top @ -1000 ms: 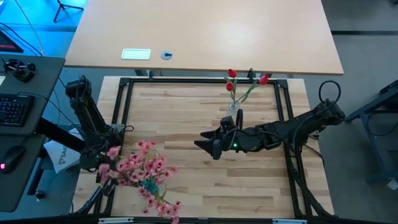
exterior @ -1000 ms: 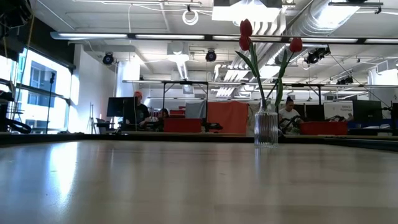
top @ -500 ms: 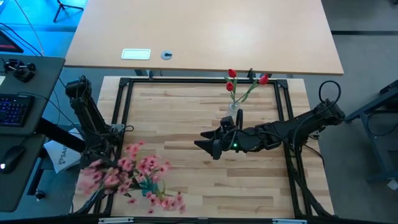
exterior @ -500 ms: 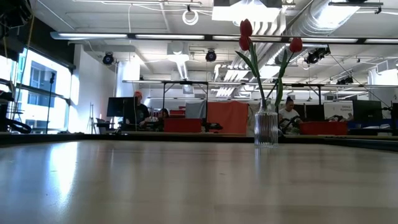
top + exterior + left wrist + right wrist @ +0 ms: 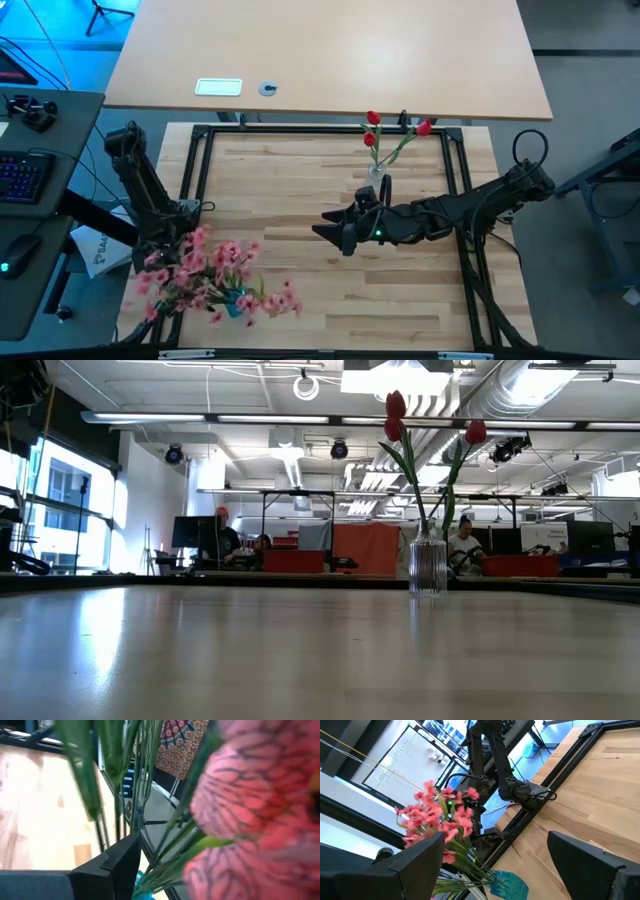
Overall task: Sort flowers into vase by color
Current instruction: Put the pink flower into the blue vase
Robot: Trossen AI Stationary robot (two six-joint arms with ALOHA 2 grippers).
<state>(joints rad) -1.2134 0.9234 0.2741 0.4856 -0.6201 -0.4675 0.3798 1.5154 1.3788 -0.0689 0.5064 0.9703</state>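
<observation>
A spray of pink flowers [image 5: 210,275] stands in a teal vase [image 5: 237,300] at the table's near left; the right wrist view shows the pink flowers [image 5: 440,815] rising from that teal vase [image 5: 507,885]. My left gripper [image 5: 165,258] is among the blossoms at the table's left edge, open, with one finger [image 5: 122,862] showing. Three red flowers [image 5: 372,122] stand in a clear glass vase [image 5: 378,172] at the far right. My right gripper [image 5: 325,232] hovers open over the middle of the table with nothing in it. My left gripper has green stems [image 5: 150,805] running close past its visible finger, level from the table's left. A pink blossom [image 5: 250,805] hides the other finger. Whether any finger touches the stems I cannot tell.
A black metal frame [image 5: 200,180] borders the wooden board. A keyboard [image 5: 20,175] and a white bag [image 5: 98,250] lie off its left side. A large tan tabletop [image 5: 330,50] lies beyond the far edge. People sit far back in the room [image 5: 225,535].
The pink spray has swung about over the teal vase, which stays in place. The blossoms that reached toward the near edge now lie higher and spread more toward the table's left edge. My right arm has kept still.
</observation>
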